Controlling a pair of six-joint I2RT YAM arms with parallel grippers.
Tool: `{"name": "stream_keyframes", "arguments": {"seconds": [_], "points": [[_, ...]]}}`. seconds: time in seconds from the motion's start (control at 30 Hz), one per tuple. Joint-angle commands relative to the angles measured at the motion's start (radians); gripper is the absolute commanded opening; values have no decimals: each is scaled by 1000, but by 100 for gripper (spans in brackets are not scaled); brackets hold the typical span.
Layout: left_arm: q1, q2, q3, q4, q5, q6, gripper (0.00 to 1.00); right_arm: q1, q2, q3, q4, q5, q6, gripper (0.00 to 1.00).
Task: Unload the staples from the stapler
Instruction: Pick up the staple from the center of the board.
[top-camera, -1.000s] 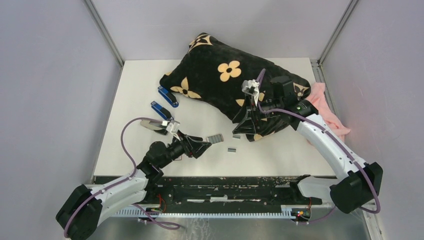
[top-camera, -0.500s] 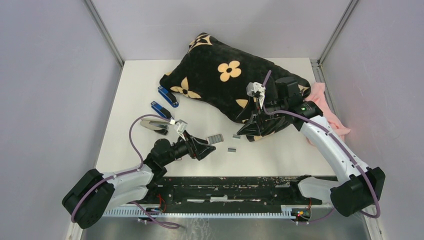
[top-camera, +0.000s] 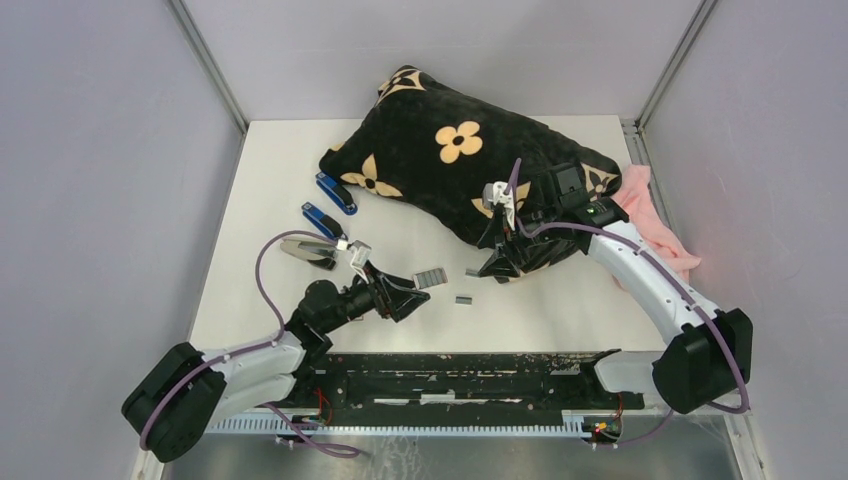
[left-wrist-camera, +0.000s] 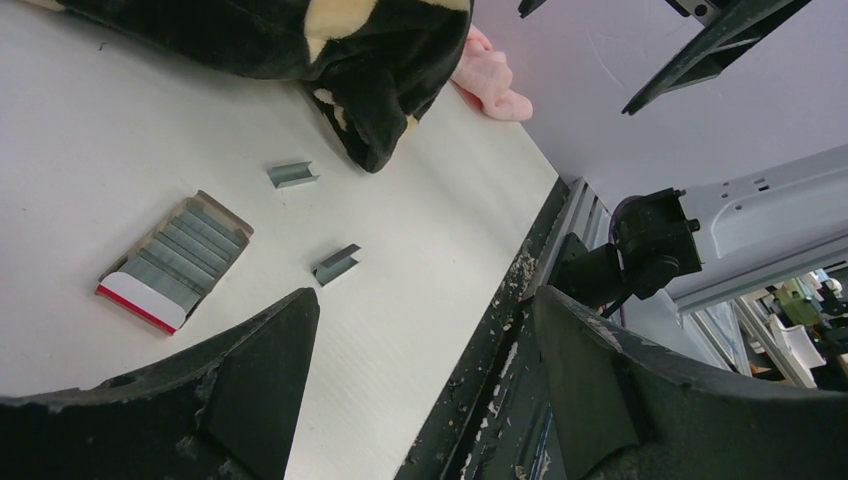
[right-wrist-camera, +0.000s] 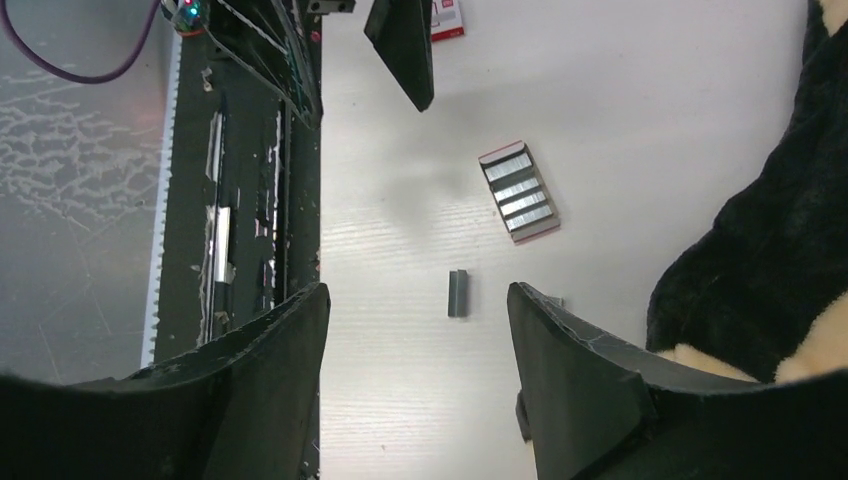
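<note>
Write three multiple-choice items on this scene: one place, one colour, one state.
1. The loose staples lie: A on a stapler; B on the table beside the box; C inside the box.
2. The cloth beside the pillow is: A pink; B green; C blue.
3. The left gripper is: A shut on a stapler; B shut on staples; C open, empty.
Answers: 1 B, both rest on bare table; 2 A, it shows pink at the pillow's right; 3 C, its fingers stand apart, holding nothing.
</note>
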Motion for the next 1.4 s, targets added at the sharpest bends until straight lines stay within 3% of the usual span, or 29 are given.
{"name": "stream_keyframes", "arguments": {"seconds": [0.0,0.6,0.7,0.83,0.93,1.03,1.37], "points": [[1,-44,-18,20,-22,-22,85,-5,8,-1,-12,30,-69,72],[2,-315,-20,-297,-110,-7,85,11,83,-33,-10,40,-137,70],[2,-341,92,-409,-232,-53,83,16,82,-33,-11,42,-140,70],[1,-292,389,-577,-344,-52,85,19,67,-31,-12,36,-139,70],[1,-211,622,-625,-383,-64,87,19,57,-32,-7,31,-133,70],[1,-141,762,-633,-359,-77,88,18,58,-32,-1,24,-125,70],[-7,-129,801,-527,-287,-119,87,19,74,-40,11,24,-117,70]]}}
